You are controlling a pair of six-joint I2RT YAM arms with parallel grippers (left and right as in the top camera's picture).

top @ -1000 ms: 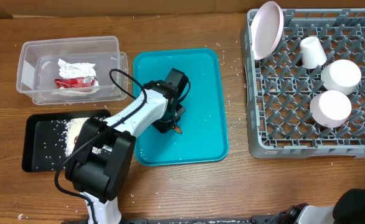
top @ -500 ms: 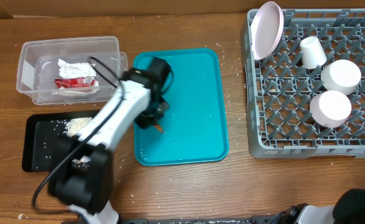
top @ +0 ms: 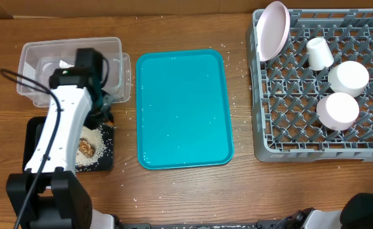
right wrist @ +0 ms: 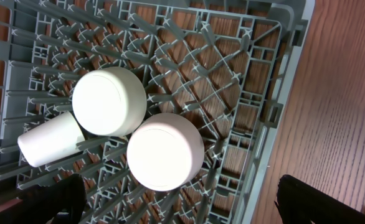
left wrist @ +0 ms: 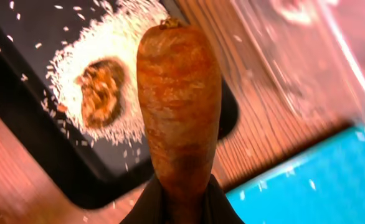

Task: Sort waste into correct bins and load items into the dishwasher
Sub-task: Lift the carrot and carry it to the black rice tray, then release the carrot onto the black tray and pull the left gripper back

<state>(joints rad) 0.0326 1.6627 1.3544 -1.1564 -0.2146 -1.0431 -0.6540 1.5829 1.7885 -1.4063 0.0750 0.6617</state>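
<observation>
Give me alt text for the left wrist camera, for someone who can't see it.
The left gripper is shut on an orange-brown carrot that fills the centre of the view. Behind it lies a black tray holding a heap of rice and a brown lump; a teal tray corner shows at lower right.

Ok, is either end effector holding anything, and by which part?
The left end effector grips the carrot by one end, over the black tray. The right end effector is open and empty.

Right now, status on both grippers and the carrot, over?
Left gripper shut on carrot, above black tray. Right gripper open, empty, over dish rack. Nothing blocking the tray.
</observation>
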